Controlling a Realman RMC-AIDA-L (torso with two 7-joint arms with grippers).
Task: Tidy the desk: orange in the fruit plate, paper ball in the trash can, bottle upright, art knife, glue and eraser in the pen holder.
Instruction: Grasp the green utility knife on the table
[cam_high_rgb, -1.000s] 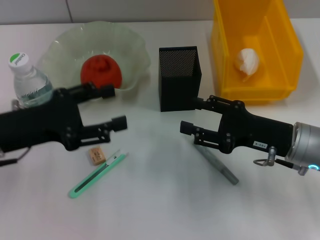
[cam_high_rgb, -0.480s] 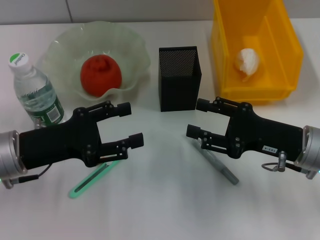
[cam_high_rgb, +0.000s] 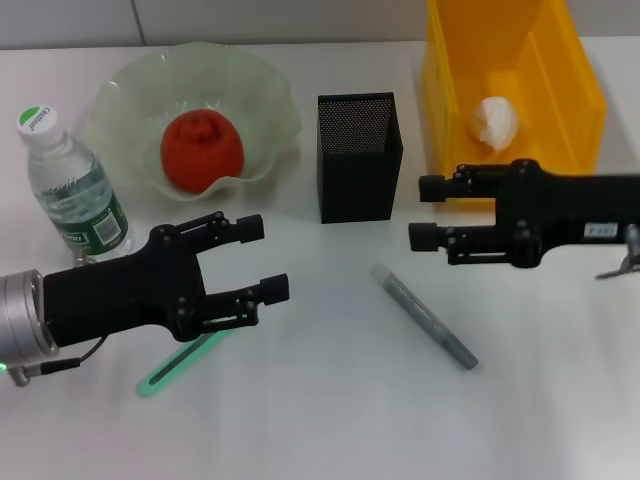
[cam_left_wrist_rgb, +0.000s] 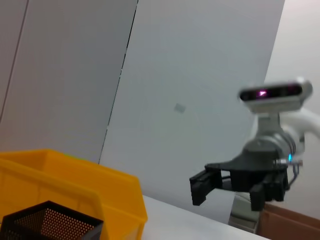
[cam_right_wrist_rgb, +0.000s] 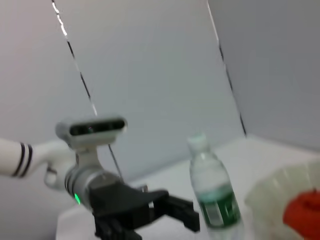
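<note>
Over the green knife (cam_high_rgb: 190, 355) I had the left hand (cam_high_rgb: 262, 258), fingers wide, empty | right hand (cam_high_rgb: 423, 212) wide beside the pen holder (cam_high_rgb: 358, 155), glue stick (cam_high_rgb: 423, 316) lying below | risk: eraser hidden under left hand, could get knocked.

We see two matte black hands, each with two blocky fingers on linked bars. The left hand (cam_high_rgb: 257, 258) joins a silver wrist ring with a green light and a thin black cable; the right hand (cam_high_rgb: 425, 213) bears a small white label.
</note>
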